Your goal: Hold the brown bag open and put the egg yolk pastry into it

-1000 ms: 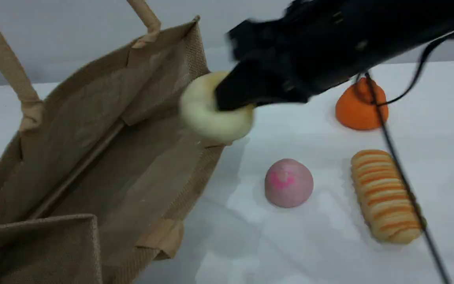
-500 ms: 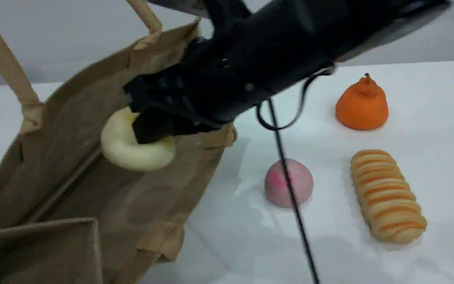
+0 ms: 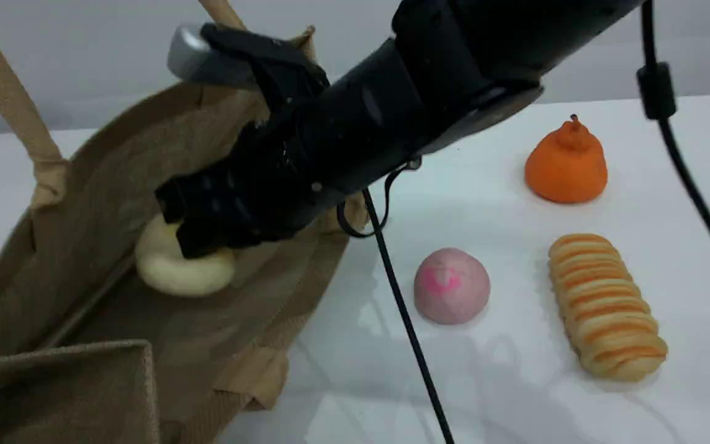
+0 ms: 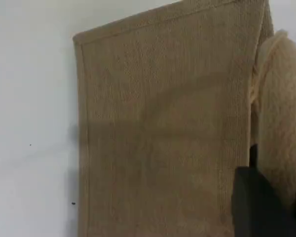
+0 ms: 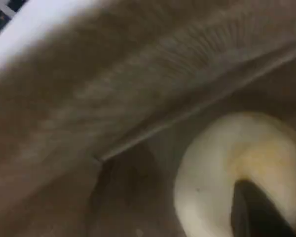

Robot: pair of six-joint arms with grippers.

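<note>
Where the scene view shows the right gripper inside the brown bag, clamped on the egg yolk pastry, the left wrist view shows only the bag's outer wall and the left gripper closed on a beige handle. The right wrist view shows a fingertip pressing the pastry's yellowish top.

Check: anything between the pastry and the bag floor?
Nothing visible. The right gripper, shut on the pastry, is already inside the open bag, still well above the bare floor. No other item in the bag.
</note>
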